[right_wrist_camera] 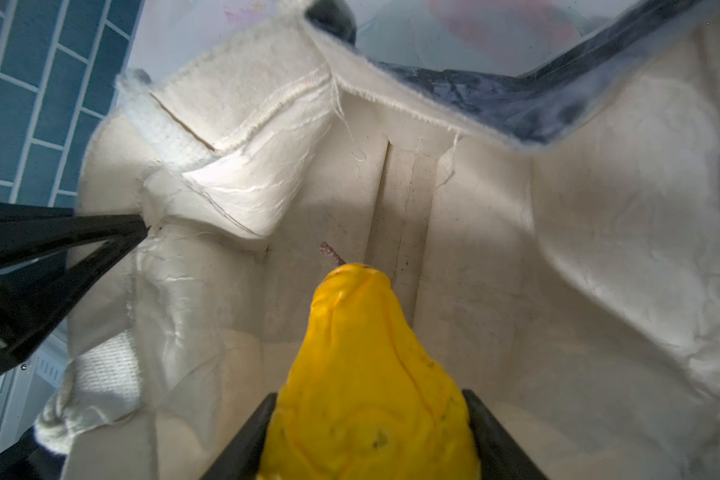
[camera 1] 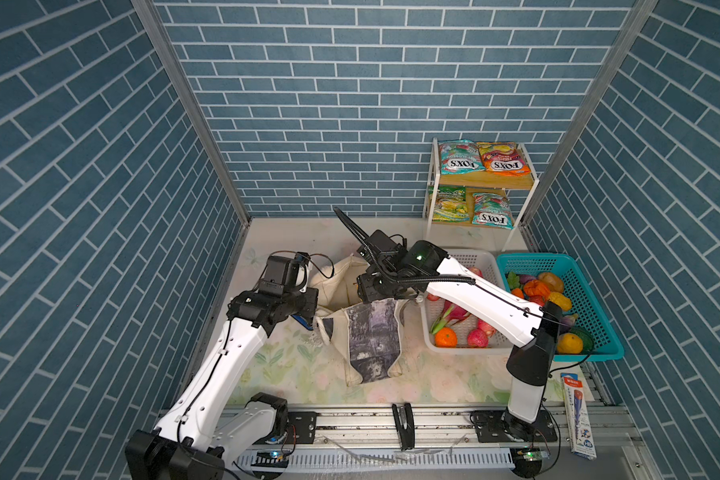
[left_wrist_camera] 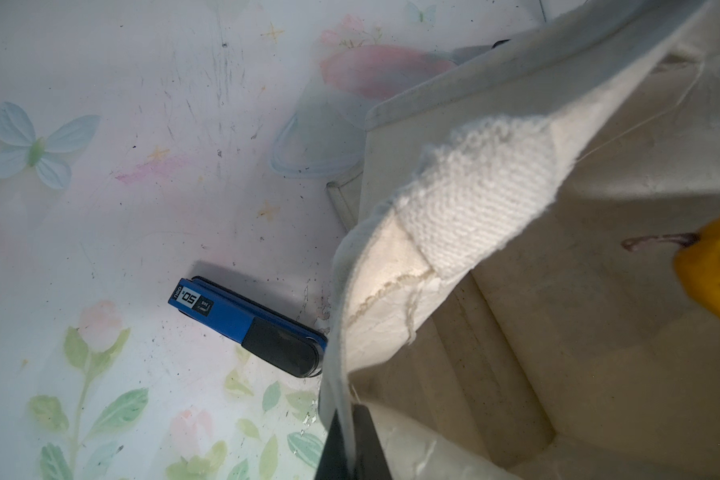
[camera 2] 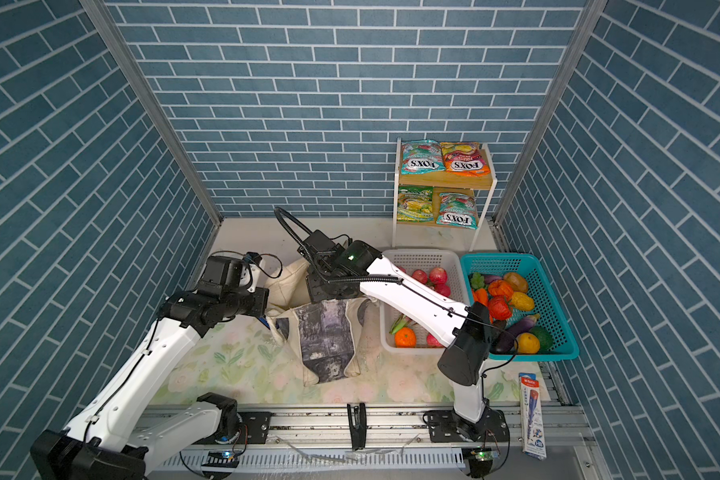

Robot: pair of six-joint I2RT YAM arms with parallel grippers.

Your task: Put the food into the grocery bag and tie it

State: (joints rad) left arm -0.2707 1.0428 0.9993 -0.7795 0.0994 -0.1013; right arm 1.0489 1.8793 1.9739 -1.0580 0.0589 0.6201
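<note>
My left gripper [left_wrist_camera: 352,444] is clamped tight on the grocery bag [camera 1: 371,332] rim, and my right gripper [right_wrist_camera: 368,399] is gripping a yellow fruit [right_wrist_camera: 362,345] down inside the bag's mouth; further back, red apples [camera 1: 476,337] sit in the white basket [camera 1: 470,259], with candy packets [camera 1: 460,157] on the far shelf [camera 1: 487,183]

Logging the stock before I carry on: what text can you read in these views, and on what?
"FOX'S": candy packets on the shelf, seen upside down.
"50": label on the blue stapler.
Green packet, long white box and the stapler's smaller print: too small to read.
</note>
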